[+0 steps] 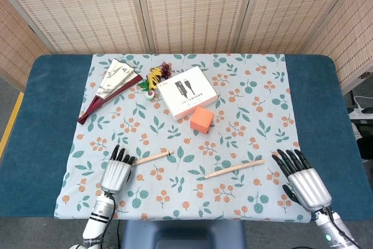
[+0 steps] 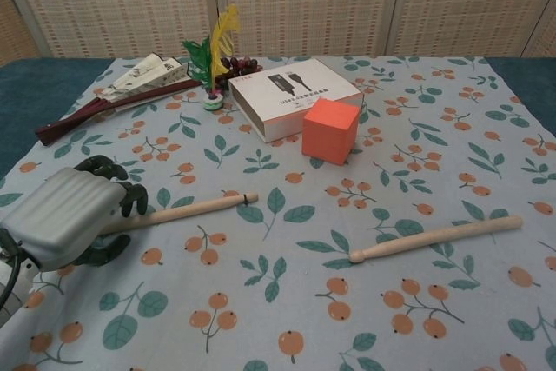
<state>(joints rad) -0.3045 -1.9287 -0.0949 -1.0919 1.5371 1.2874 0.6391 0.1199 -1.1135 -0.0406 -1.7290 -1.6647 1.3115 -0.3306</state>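
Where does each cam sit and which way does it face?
Head view: high above the near edge, looking steeply down on the whole table; both hands show, left hand over the left stick's end, right hand open beside the right stick.
Chest view: low at the near edge, looking across the cloth toward the screens; only the left hand shows.
Shared: both sticks, orange cube, white box, folded fan.
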